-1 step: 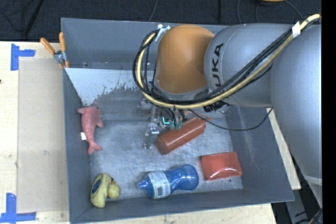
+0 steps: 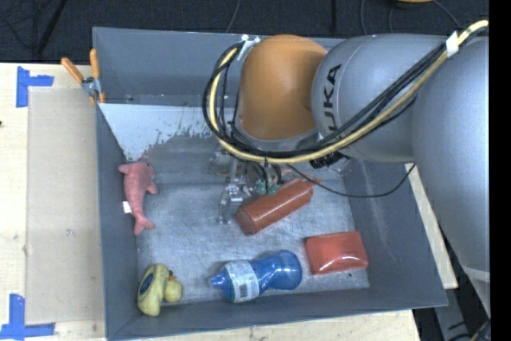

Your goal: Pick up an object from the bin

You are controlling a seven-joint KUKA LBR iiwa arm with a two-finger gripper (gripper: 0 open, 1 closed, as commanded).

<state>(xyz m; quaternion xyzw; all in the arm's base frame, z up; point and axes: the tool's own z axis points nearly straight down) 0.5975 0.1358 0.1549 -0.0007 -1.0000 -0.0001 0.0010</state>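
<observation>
In the camera view we see the gripper [image 2: 233, 200] low in the middle of the bin [image 2: 144, 68], touching or just beside the left end of a tilted reddish-brown cylinder [image 2: 275, 205], though we cannot tell whether it is open or closed, with a blue bottle [image 2: 259, 275] and a red block [image 2: 337, 251] lying toward the view's lower edge.

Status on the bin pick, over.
Tool low mid-bin, at the left end of the red-brown cylinder. Blue bottle and red block below it, apart.

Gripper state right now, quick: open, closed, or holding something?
Gripper: cannot be told; it is down in the middle of the bin, next to the left end of a reddish-brown cylinder.
</observation>
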